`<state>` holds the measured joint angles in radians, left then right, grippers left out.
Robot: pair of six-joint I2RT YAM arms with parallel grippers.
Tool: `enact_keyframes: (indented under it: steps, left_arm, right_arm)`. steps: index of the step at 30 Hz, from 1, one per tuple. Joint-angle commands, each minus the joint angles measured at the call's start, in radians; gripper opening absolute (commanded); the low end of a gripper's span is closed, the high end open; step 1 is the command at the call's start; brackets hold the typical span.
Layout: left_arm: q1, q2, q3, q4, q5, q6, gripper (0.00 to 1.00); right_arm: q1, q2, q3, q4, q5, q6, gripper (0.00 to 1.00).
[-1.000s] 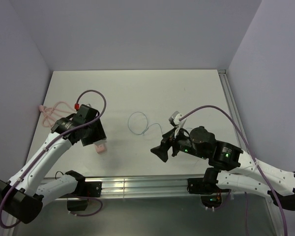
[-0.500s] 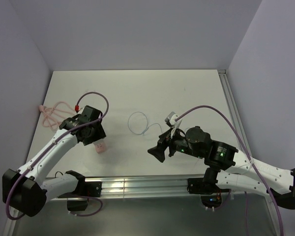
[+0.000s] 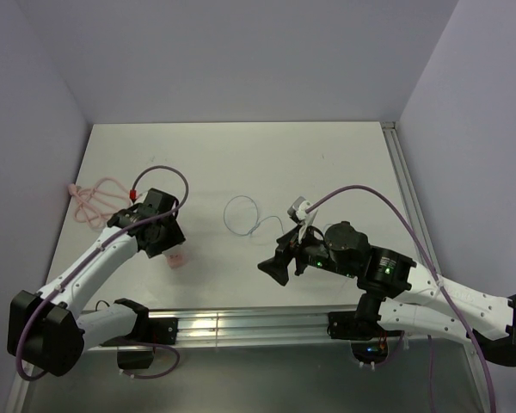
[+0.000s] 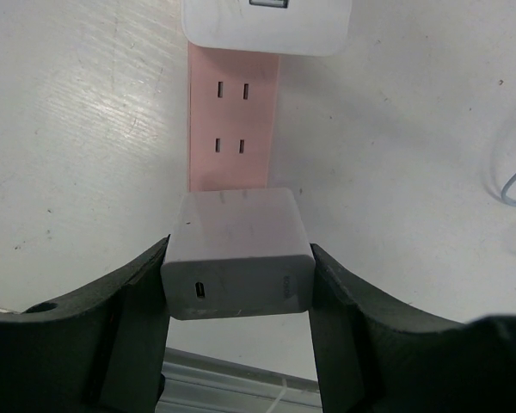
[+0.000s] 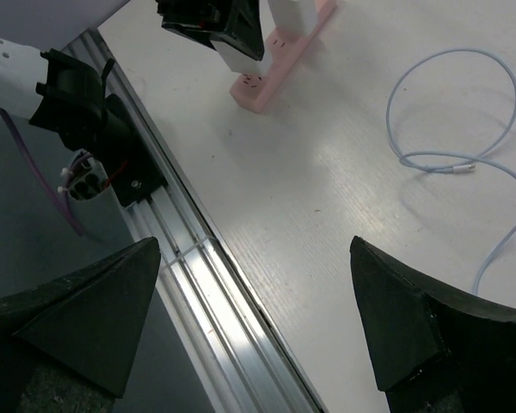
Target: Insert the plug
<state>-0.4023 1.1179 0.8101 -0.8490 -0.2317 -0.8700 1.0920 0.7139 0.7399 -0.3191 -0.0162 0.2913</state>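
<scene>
My left gripper is shut on a white charger block with a small port on its near face. It holds the block at the near end of the pink socket strip; whether the block is seated is hidden. In the top view the left gripper is over the strip. The thin whitish wire lies looped mid-table, and its tiny plug rests on the table. My right gripper is open and empty, near the front rail, apart from the wire; it also shows in the top view.
A second white adapter sits on the far end of the strip. The pink cord is bunched at the left edge. An aluminium rail runs along the table's front edge. Walls close the back and sides.
My left gripper has moved down with the charger block over the strip. My right gripper has moved a little left, still open.
</scene>
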Motion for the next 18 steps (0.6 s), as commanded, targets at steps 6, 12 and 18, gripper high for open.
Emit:
enact_keyframes:
  steps: [6, 12, 18]
  left_arm:
    - [0.003, 0.008, -0.035, 0.051, 0.014, -0.046, 0.00]
    - [0.003, 0.034, -0.040, 0.067, 0.023, -0.034, 0.00]
    - [0.002, 0.060, -0.052, 0.082, 0.054, -0.029, 0.00]
  right_arm:
    - [-0.006, -0.019, -0.019, 0.043, -0.013, 0.006, 0.98]
    - [-0.006, -0.011, -0.019, 0.046, -0.018, 0.003, 0.97]
    - [-0.004, -0.010, -0.019, 0.049, -0.022, 0.000, 0.97]
